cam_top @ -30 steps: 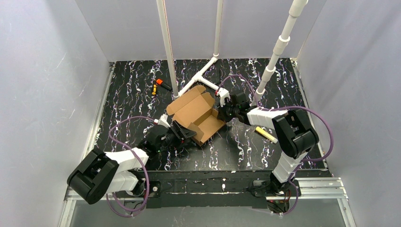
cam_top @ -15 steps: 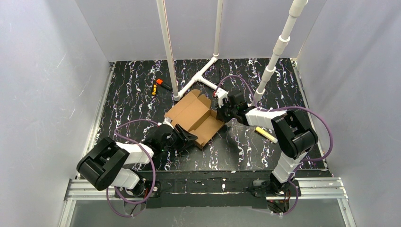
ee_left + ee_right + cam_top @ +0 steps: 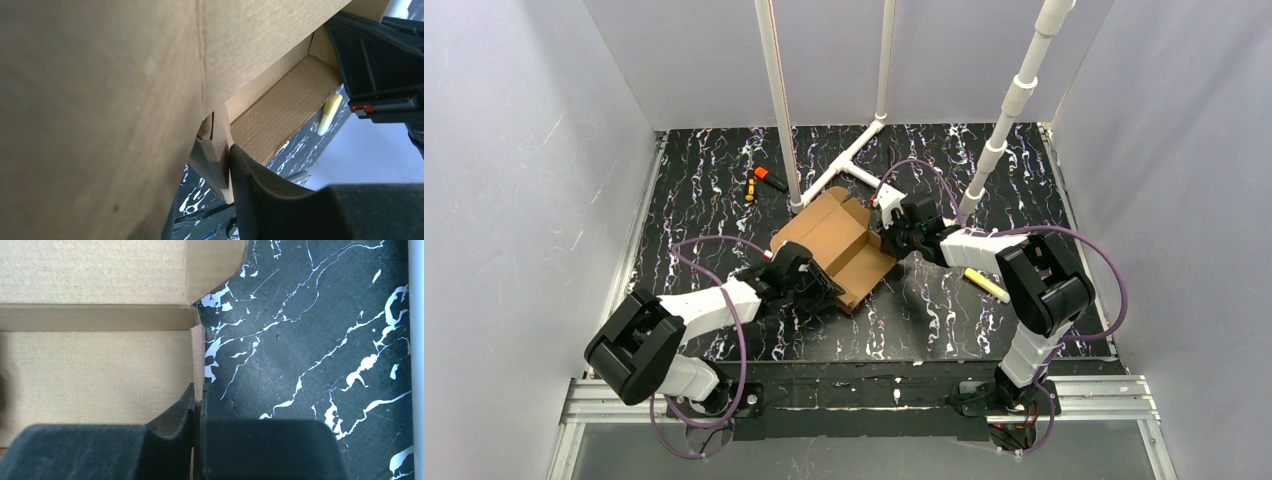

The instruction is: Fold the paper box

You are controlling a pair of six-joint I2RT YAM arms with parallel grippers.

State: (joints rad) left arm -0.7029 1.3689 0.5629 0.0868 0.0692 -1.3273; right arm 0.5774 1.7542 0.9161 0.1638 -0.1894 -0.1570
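A: Cardboard first: where is the paper box [image 3: 832,243] found, and what is altered on it?

B: It is seen at the middle of the black marbled table [image 3: 724,200]. Its lid [image 3: 819,228], laid back flat toward 10 o'clock a second ago, is still open and not over the tray. Most of the tray is left uncovered.

A: How are the grippers placed?

B: The left gripper [image 3: 816,283] has been brought in from 8 o'clock to the box's 7 o'clock corner. In its wrist view a cardboard tab is seen between the fingers, so it is judged to be closing on the box. The right gripper [image 3: 894,235], at 2 o'clock, is clamped on the tray's side wall, as before.

A: What is implied for the fold?

B: The closing of the lid is judged not to have begun. The lid's front edge must yet be pressed down and tucked in.

A: Anything beyond?

B: A yellow marker [image 3: 986,285] lies at 4 o'clock, well apart. Small orange pieces [image 3: 762,180] lie at 10 o'clock.
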